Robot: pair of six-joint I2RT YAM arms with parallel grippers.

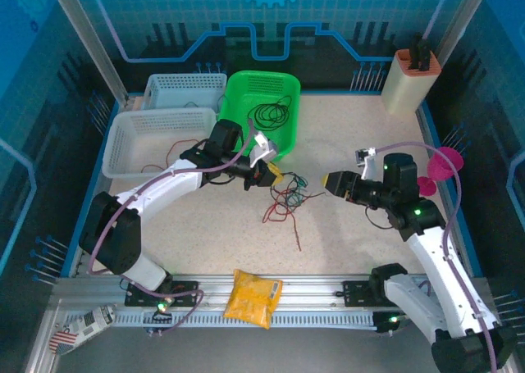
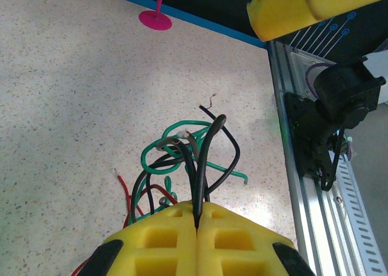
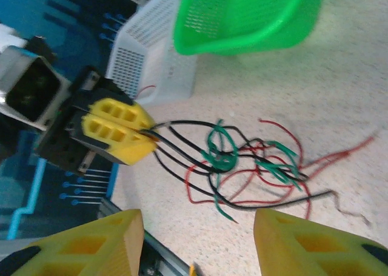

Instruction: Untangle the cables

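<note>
Speckled beige worktop [image 1: 189, 234] bears thin red, green, black cables [image 1: 287, 194], limp and light; left gripper [image 2: 197, 214] clamps 1 black strand [image 2: 206, 148], right gripper [image 3: 197, 239] gapes nearby, best pinching beside the green knot [image 3: 219, 156].

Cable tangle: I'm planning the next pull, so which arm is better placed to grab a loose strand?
Right, probably. The left gripper is shut on a black cable, anchoring the tangle. The right gripper is open, facing it with nothing held.

Red, green, black cables [image 3: 221, 158] (yellow left tool [image 2: 197, 210])
</note>
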